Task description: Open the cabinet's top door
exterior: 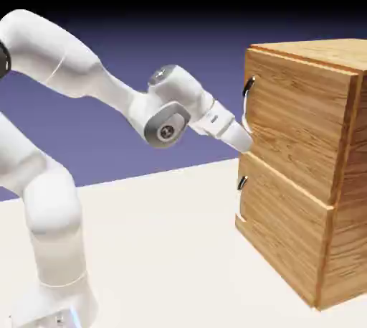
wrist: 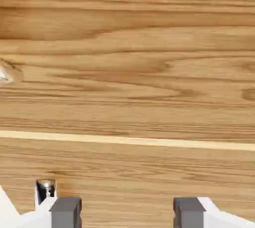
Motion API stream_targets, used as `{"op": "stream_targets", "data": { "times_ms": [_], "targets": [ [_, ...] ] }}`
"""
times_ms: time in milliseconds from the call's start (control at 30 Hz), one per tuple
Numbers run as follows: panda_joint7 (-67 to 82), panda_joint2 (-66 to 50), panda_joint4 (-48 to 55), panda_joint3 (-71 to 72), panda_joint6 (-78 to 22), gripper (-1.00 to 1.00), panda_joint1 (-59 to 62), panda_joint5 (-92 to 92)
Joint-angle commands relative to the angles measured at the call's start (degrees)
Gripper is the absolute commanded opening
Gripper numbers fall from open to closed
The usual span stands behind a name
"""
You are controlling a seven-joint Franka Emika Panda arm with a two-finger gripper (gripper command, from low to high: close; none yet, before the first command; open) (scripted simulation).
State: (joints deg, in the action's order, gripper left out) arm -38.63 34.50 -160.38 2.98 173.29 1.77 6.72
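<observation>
The cabinet (exterior: 344,247) is a light-brown wood-grain box at the exterior view's right. Its top door (exterior: 301,118) is the taller upper panel, with a curved silver handle (exterior: 248,97) along its left edge. My gripper (exterior: 247,144) reaches the door's lower left corner, just below that handle and close to the wood. In the hand view, wood grain fills the picture and a pale seam (wrist: 149,141) crosses it. My gripper (wrist: 127,214) is open, its grey fingertips (wrist: 65,212) apart with only wood showing between them. A silver handle end (wrist: 5,75) shows at the left edge.
Below the top door sits a shorter lower panel (exterior: 283,237) with a small handle (exterior: 242,183); a piece of silver handle (wrist: 45,190) also shows just above my left fingertip. The cabinet stands on a pale table (exterior: 165,247).
</observation>
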Motion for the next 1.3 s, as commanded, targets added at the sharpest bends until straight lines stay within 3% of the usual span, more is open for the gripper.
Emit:
{"op": "stream_targets", "data": {
  "times_ms": [0,1267],
  "targets": [
    [1.42,0.68,0.23,1.11,-0.27,0.0,0.91,2.5],
    [55.3,26.57,9.0,43.09,-10.35,0.0,35.52,97.2]
  ]
}}
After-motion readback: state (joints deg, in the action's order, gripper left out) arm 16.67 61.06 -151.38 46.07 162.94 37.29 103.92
